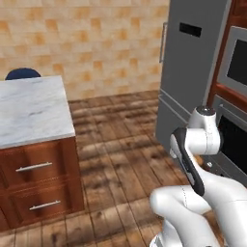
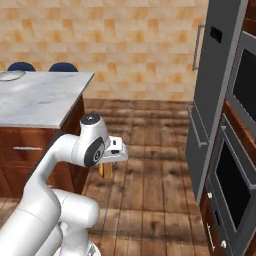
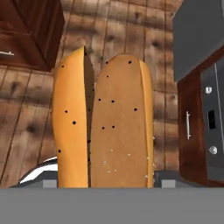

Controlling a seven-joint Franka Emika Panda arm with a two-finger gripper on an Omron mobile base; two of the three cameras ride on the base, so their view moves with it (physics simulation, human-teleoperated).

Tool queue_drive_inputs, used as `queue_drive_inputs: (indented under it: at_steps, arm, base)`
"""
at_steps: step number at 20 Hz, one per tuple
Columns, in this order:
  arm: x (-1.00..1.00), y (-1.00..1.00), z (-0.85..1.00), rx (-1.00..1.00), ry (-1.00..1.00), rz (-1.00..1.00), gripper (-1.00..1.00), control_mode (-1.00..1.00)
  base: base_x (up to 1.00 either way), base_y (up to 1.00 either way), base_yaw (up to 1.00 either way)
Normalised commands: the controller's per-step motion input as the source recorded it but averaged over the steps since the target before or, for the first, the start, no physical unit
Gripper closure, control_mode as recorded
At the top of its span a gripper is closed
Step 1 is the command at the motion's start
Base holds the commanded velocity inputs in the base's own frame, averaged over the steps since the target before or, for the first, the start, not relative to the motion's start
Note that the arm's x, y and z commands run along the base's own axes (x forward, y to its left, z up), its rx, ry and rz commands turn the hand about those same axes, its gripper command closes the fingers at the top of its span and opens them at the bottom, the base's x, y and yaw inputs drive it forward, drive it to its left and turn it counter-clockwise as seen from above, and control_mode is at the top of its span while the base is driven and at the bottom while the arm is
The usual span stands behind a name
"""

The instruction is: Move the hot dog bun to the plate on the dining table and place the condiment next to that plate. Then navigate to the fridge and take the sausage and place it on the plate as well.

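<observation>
Bun in hand, nothing delivered yet.

The gripper [image 2: 106, 167] hangs low over the wood floor, fingers clamped on the hot dog bun [image 3: 105, 120], between the dining table [image 2: 42, 97] and the closed fridge [image 1: 190, 58]. The plate [image 2: 10, 75] sits empty at the table's far edge. By my reckoning the bun, the condiment and the sausage all remain to be placed.

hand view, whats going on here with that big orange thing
That is the hot dog bun, held in the robot's end effector and seen from very close. The arm carries it low over the wooden floor, between the marble-topped dining table and the grey fridge, whose door is shut. The bun is not yet on the table.
</observation>
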Motion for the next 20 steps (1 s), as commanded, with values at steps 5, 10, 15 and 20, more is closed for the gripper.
queue_drive_inputs:
  at_steps: [5,10,15,20]
  arm:
    - [0.00,0.00,0.00,0.00,0.00,0.00,1.00,1.00]
    - [0.00,0.00,0.00,0.00,0.00,0.00,1.00,1.00]
    - [0.00,0.00,0.00,0.00,0.00,0.00,1.00,1.00]
    - [0.00,0.00,0.00,0.00,0.00,0.00,1.00,1.00]
  base:
    - [1.00,0.00,0.06]
    - [1.00,-0.15,0.05]
    - [1.00,-0.64,0.20]
    - [1.00,-0.88,0.30]
